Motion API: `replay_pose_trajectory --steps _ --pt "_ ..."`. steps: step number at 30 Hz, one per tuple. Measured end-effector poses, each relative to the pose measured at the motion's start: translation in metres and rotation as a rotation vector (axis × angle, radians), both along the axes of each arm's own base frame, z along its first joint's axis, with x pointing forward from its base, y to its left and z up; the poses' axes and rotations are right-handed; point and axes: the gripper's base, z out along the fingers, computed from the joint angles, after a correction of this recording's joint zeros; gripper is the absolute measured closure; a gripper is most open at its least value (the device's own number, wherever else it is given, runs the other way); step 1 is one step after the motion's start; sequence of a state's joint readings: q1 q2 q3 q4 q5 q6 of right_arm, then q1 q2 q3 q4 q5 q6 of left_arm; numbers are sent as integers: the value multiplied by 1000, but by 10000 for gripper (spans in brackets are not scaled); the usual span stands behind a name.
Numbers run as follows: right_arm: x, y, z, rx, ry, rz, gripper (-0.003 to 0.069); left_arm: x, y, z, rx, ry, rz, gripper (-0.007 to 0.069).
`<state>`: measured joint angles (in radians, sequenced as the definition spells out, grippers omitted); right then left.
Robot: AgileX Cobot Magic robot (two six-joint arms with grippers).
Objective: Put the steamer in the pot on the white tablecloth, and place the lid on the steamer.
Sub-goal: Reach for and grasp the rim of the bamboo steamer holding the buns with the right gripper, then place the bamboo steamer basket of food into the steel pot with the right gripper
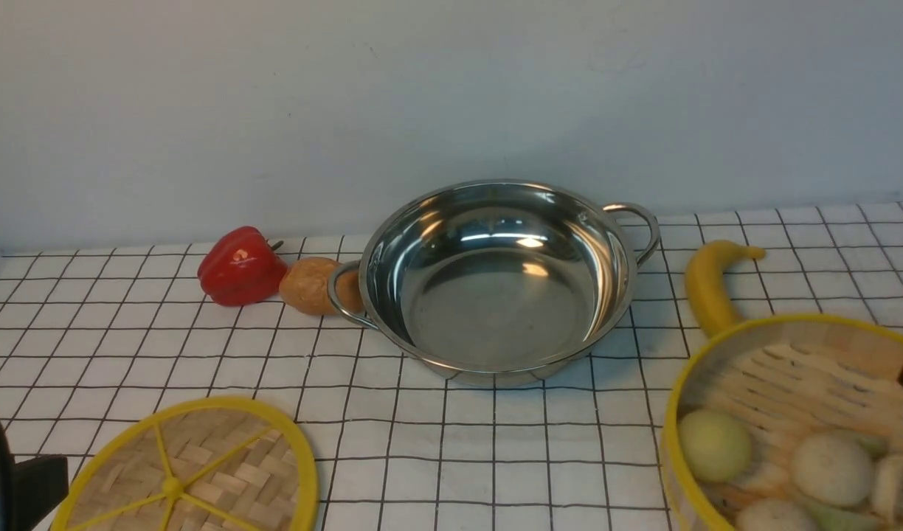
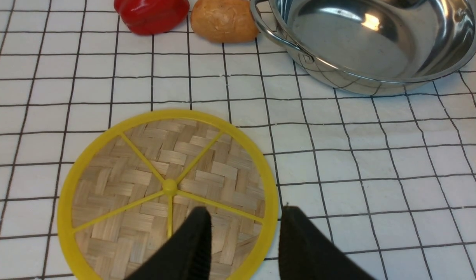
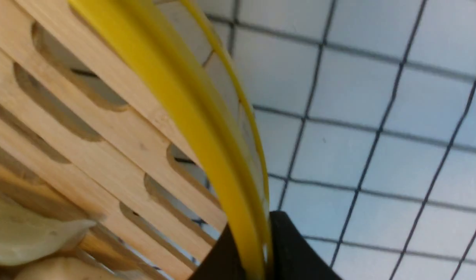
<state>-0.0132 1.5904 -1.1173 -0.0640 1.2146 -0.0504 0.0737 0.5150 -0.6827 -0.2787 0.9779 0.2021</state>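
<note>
Underneath everything lay the white tablecloth, the pot empty mid-cloth. The right gripper clenched the rim of the steamer at the near right, presumably to carry it over. The left gripper hung parted above the lid, grasping nothing.

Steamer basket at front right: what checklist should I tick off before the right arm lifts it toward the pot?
1. Right end effector pinching rim of round yellow-rimmed bamboo steamer basket: ok.
2. Grip firm enough to lift: cannot tell.
3. Shiny stainless-steel pot empty: ok.
4. Pot on white grid tablecloth: ok.
5. Route clear of yellow banana beside pot's handle: cannot tell.
6. Flat woven yellow-spoked lid away from pot, below open left end effector: ok.
</note>
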Motion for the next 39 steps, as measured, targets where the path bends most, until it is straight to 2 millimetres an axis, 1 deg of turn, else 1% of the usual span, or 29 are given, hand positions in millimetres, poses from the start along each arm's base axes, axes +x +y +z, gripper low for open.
replay_pose_trajectory --steps 4,10,12,14,18,24,27,30,31,32,35,36,37,39 --pt "15 5 26 55 -100 17 602 0 0 0 -1 0 0 382" --pt "28 14 49 160 -175 14 602 0 0 0 -1 1 0 382" --pt "37 18 55 193 -196 14 602 0 0 0 -1 1 0 382" --pt "55 28 61 210 -227 39 602 0 0 0 -3 5 -2 382" --pt "85 59 63 217 -258 132 602 -1 -1 -1 -4 22 -7 382" --pt "137 125 68 270 -350 279 602 -2 -2 -2 -22 28 -14 382" --pt "159 147 59 301 -377 309 602 -3 -4 -2 -40 44 -24 382" --pt "180 166 44 328 -396 330 602 -4 -6 -3 -57 55 -33 382" --pt "180 167 46 330 -404 332 602 -4 -6 -3 -57 58 -34 382" --pt "188 173 36 335 -403 338 602 -5 -6 -3 -64 68 -40 382" --pt "201 182 11 335 -383 345 602 -5 -7 -4 -69 75 -43 382" --pt "202 183 10 335 -384 347 602 -5 -7 -4 -69 77 -44 382" --pt "206 186 -3 331 -366 350 602 -6 -7 -4 -69 80 -45 382" --pt "210 187 -18 318 -344 352 602 -6 -7 -4 -69 81 -45 382"
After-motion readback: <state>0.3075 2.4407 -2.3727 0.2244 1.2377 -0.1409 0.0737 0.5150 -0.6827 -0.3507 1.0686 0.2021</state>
